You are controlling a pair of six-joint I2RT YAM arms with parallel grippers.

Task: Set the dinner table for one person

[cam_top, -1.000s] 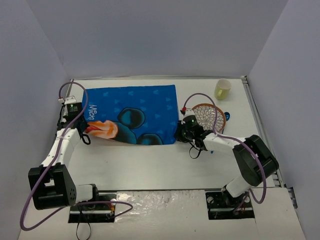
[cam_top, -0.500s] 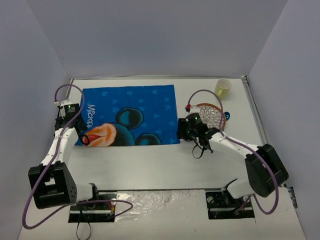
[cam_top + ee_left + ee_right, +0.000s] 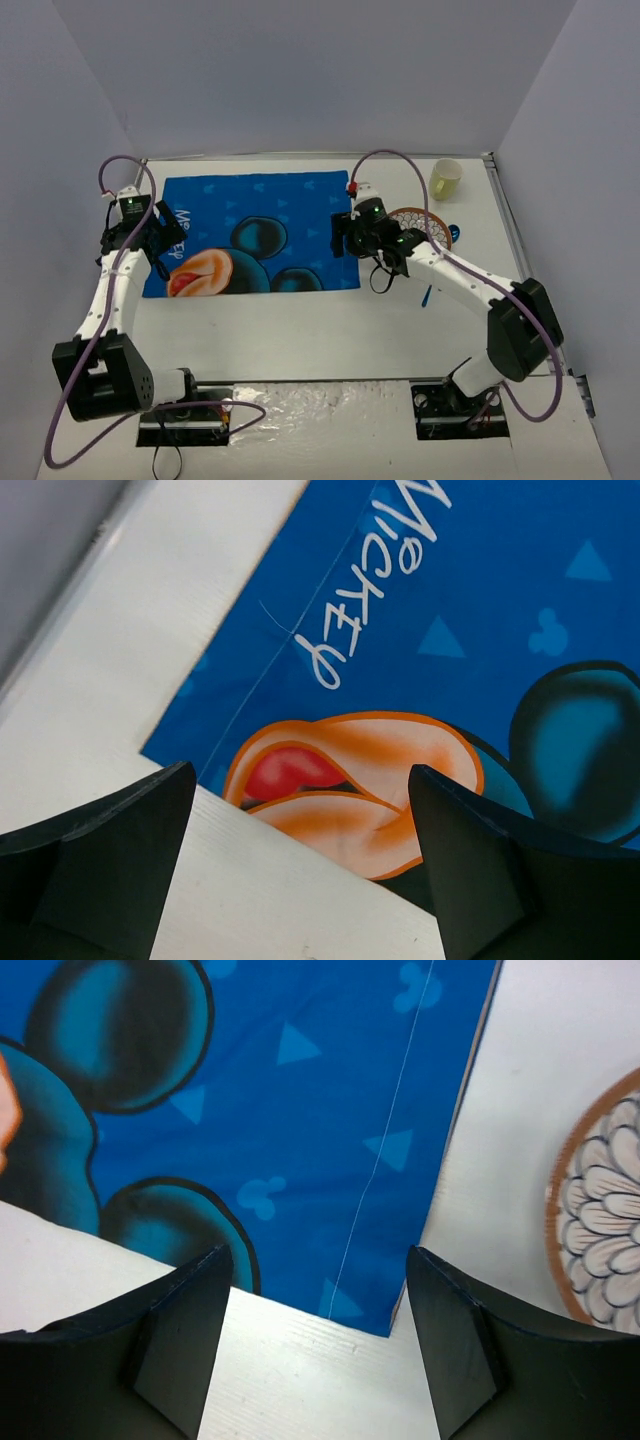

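The white dinner table (image 3: 300,330) carries a blue cartoon-printed placemat (image 3: 250,232), lying flat on its far left half. My left gripper (image 3: 150,245) hovers open above the mat's near left corner (image 3: 150,750), with nothing between its fingers (image 3: 110,860). My right gripper (image 3: 348,240) hovers open above the mat's near right corner (image 3: 390,1332), and it too is empty. A patterned round plate (image 3: 420,228) with a brown rim lies just right of the mat; its edge (image 3: 600,1220) also shows in the right wrist view.
A pale yellow cup (image 3: 445,178) stands at the far right corner. A small blue utensil (image 3: 427,296) lies on the table below the right forearm, and another blue piece (image 3: 456,232) pokes out at the plate's right edge. Grey walls close in the table.
Both grippers have opened and let go of the placemat, and the right one has then risen and drawn back a little toward the far side. The mat's near left corner now lies flat.
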